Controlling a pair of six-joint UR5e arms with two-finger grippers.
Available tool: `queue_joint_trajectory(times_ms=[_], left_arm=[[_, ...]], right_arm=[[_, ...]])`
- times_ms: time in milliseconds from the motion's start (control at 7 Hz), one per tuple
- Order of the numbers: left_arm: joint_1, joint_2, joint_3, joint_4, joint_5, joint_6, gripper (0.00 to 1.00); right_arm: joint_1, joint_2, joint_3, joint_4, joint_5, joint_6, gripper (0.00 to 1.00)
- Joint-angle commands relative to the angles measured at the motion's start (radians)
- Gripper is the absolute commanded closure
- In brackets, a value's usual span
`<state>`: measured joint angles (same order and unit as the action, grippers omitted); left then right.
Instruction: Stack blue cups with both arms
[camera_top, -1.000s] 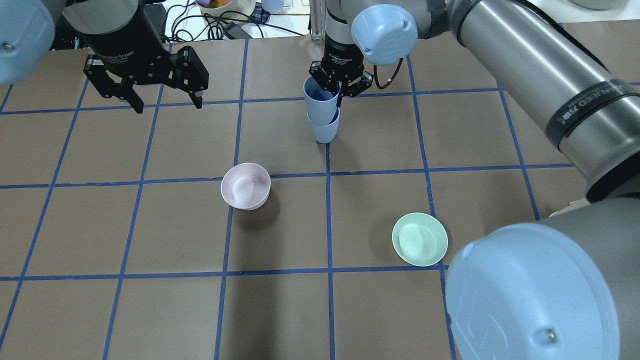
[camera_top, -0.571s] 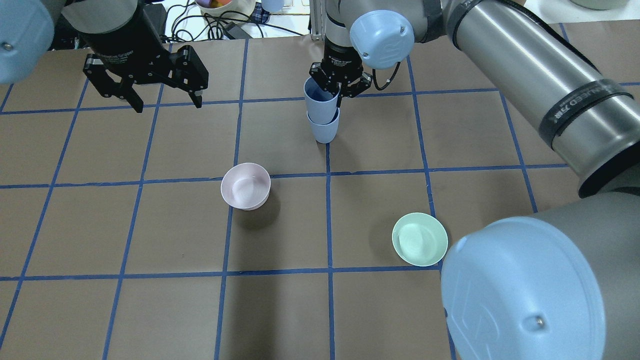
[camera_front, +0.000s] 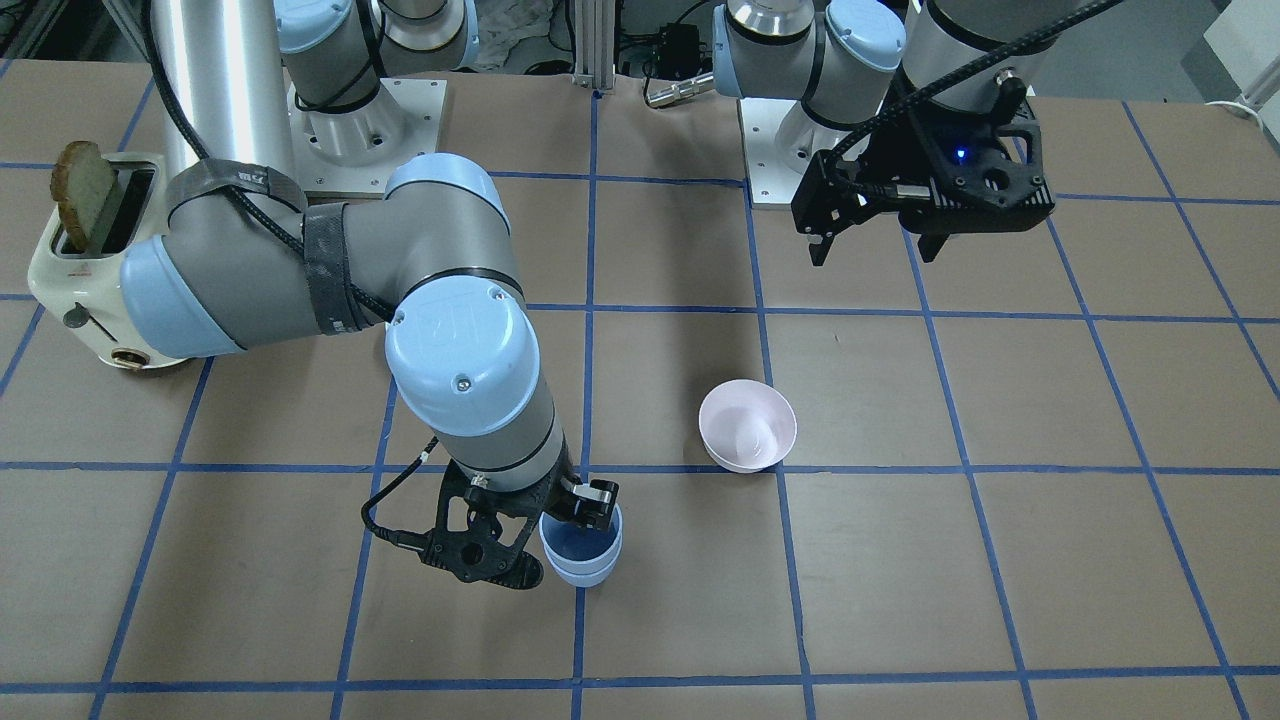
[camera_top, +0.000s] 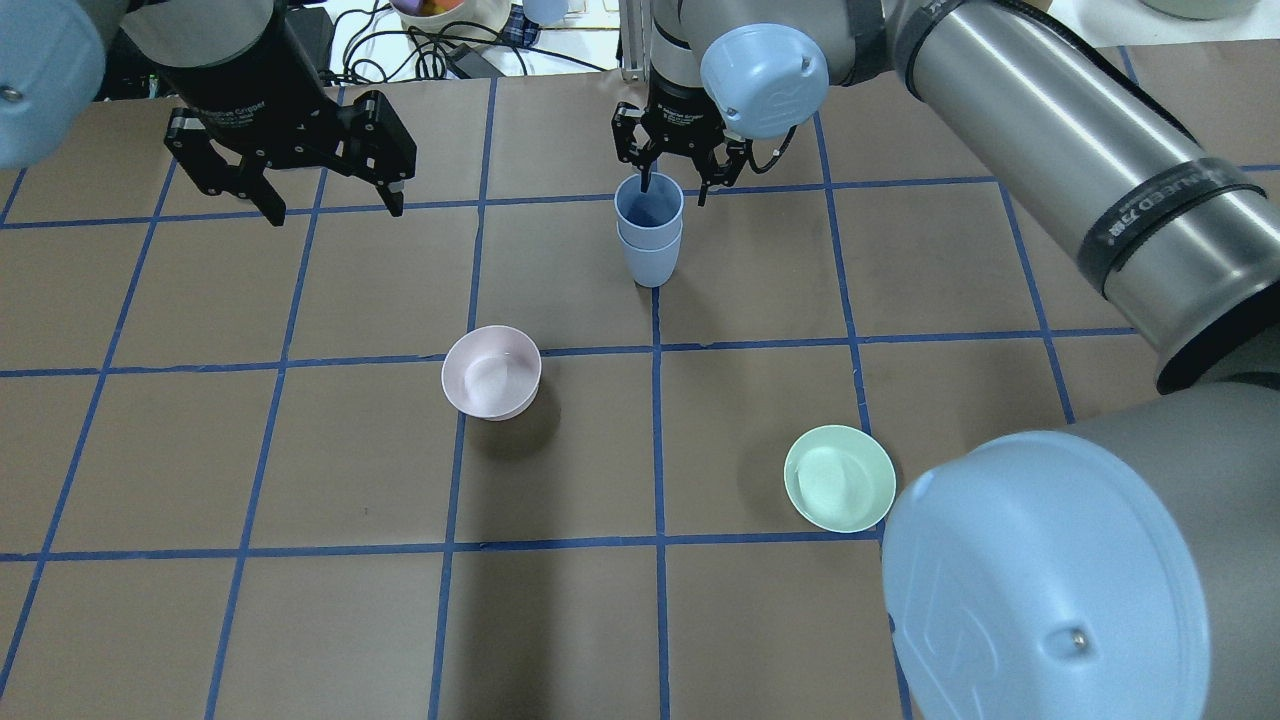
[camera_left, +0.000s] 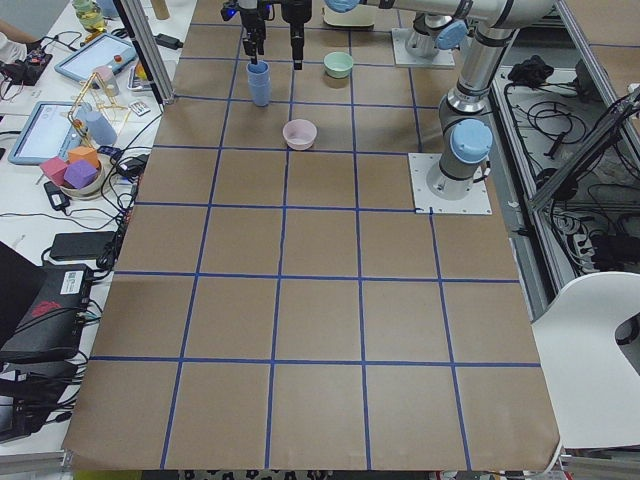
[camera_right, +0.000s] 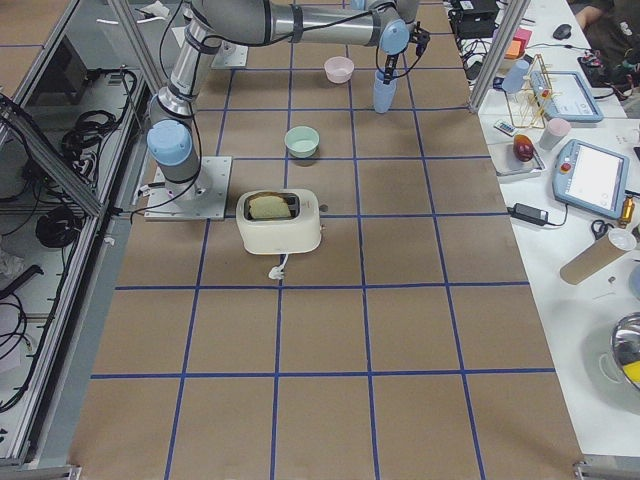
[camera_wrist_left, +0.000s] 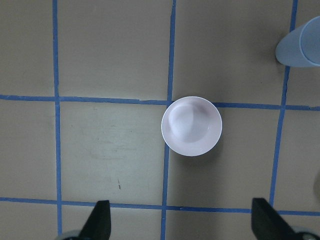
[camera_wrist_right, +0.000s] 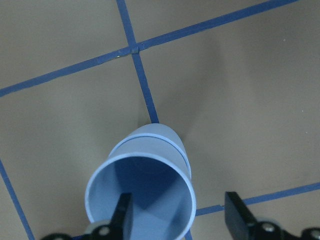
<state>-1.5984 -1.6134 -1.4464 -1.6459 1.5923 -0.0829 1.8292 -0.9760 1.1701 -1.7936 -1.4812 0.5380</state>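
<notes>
You had the blue cups (camera_top: 649, 235) nested one in the other, upright on the worktop (camera_top: 330, 620). They sat on a blue tape line on the side away from the robot's base, well apart from the pink bowl (camera_top: 491, 385) and the green bowl (camera_top: 839, 478). The cups were matte periwinkle, tapered and handleless, with the upper rim a narrow band above the lower one.

The right wrist view gave you what the overhead only hinted at. The right hand (camera_wrist_right: 180, 217) was spread open, one finger (camera_wrist_right: 121, 215) down inside the upper cup and the other outside, clear of the wall. You couldn't tell whether the inner finger touched.

The left hand (camera_top: 336, 205) hung released and empty, off to the robot's left. Its wrist view looked straight down on the pink bowl, with the cups at the top right corner.

The front-facing view lost the green bowl behind the right arm but caught a toaster (camera_front: 90, 260) holding a slice of bread, which the overhead missed.
</notes>
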Motion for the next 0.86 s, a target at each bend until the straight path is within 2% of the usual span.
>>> queue_joint_trajectory(times_ms=[0,143,429,571,714], left_arm=[[0.0,0.001,0.0,0.0,0.0,0.0,0.0],[0.0,0.001,0.0,0.0,0.0,0.0,0.0],[0.0,0.003,0.001,0.0,0.0,0.0,0.0],[0.0,0.003,0.0,0.002,0.0,0.0,0.0],[0.0,0.003,0.0,0.0,0.0,0.0,0.0]], right_arm=[[-0.017,-0.042,0.006,0.02,-0.101,-0.025,0.0],[-0.054,-0.065,0.009,0.049,-0.096,-0.105,0.0],[-0.144,-0.153,0.022,0.216,-0.097,-0.353,0.0],[-0.192,-0.214,0.054,0.261,-0.099,-0.428,0.0],[-0.243,-0.283,0.128,0.264,-0.099,-0.511,0.0]])
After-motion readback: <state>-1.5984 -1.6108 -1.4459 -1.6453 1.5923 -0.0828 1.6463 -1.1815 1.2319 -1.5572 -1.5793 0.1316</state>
